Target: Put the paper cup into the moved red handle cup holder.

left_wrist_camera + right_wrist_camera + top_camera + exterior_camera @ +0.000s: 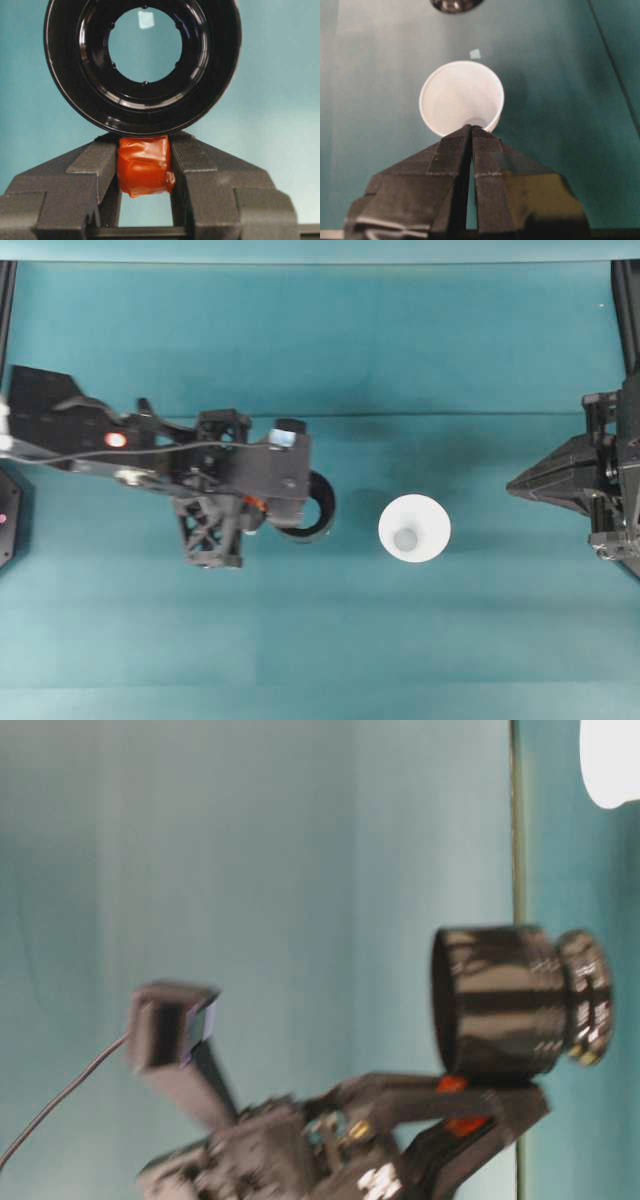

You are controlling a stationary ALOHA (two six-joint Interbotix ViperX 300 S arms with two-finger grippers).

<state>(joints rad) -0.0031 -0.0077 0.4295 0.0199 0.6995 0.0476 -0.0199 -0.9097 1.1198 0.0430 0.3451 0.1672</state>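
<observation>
The worktop (320,350) is covered in plain teal cloth, with a faint seam running across it at mid-depth in the overhead view and a paler strip of the same colour along its far edge. In the table-level view the backdrop behind is the same teal, blurred.

In the left wrist view, nearest the lens, the left pincer (145,167) is nearly closed, its two black fingers (95,170) clamped on the orange-red handle tab (144,165). Just beyond, at twelve o'clock from the tab, is the red handle cup holder (75,100), glossy black, seen straight down its open ring. The table-level view shows it lifted off the worktop and held upright.

In the right wrist view the right pincer (471,131) is pressed closed, empty, with its tips in front of the rim of the paper cup (460,95). Overhead, the cup stands at three o'clock from the holder, apart from it, and the right pincer lies at three o'clock from the cup.
</observation>
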